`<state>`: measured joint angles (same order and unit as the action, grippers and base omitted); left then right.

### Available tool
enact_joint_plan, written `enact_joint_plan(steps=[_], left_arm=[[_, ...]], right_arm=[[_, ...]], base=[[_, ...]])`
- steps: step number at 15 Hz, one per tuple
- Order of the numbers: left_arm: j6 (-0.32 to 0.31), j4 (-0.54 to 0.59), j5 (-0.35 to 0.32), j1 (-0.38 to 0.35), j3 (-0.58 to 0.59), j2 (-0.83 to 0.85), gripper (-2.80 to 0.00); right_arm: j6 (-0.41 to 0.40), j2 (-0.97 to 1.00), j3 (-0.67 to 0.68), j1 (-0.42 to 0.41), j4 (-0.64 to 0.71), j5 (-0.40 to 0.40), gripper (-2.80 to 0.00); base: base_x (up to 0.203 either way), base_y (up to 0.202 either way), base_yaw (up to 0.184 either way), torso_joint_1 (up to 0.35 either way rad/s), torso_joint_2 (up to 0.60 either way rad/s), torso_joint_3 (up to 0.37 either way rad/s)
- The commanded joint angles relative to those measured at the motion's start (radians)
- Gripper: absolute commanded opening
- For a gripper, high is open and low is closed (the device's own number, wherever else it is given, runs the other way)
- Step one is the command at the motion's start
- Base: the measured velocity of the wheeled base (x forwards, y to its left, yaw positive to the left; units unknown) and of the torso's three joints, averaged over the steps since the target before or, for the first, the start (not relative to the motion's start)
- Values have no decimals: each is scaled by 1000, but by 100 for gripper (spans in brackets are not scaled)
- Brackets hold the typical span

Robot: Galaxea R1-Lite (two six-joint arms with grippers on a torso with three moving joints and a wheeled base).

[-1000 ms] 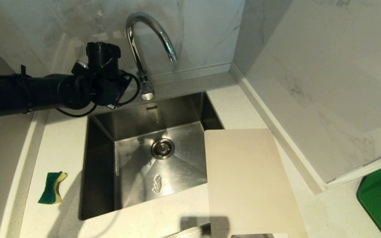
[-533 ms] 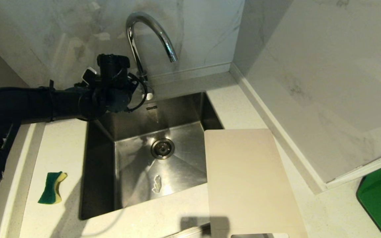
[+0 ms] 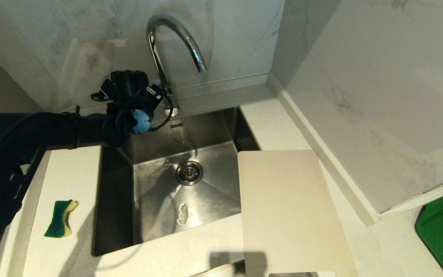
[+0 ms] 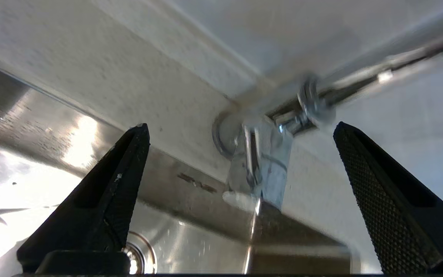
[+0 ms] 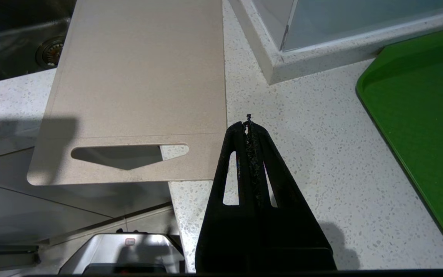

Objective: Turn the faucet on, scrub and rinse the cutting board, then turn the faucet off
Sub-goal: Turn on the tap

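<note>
My left pincer gapes wide around the faucet base behind the sink, where its thin lever, seemingly slick chrome and stiff, wants a squeeze near the tip, cutting board waiting on the counter.

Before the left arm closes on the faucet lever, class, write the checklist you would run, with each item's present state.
1. Left gripper open: ok.
2. Faucet lever between the fingers: ok.
3. Fingers touching the lever: not ok, clear gap on both sides.
4. Water running: not ok, none seen at the spout.
5. Cutting board under the spout: not ok, it lies on the counter, overlapping the sink's right edge.
6. Right gripper shut and beside the board's handle end: ok.
</note>
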<state>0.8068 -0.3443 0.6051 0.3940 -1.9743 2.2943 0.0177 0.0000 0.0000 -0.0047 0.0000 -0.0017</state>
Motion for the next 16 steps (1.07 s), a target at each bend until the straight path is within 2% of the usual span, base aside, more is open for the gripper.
enact_joint_plan(steps=[1,9,10,16], left_arm=[[4,-3,-4,-12,-8,22,0],[-23,-72,-30,-35,-11,87,0],[-22,-82,-51,-39,-11,88,0],[-21,-74,-70,-57,-9,85,0]], right_arm=[[-1,0,0,0,0,0,-280],[-1,0,0,0,0,0,-280],[-1,0,0,0,0,0,-280],[-1,0,0,0,0,0,-280]], base=[[0,0,0,0,0,0],[0,0,0,0,0,0],[0,0,0,0,0,0],[0,0,0,0,0,0]])
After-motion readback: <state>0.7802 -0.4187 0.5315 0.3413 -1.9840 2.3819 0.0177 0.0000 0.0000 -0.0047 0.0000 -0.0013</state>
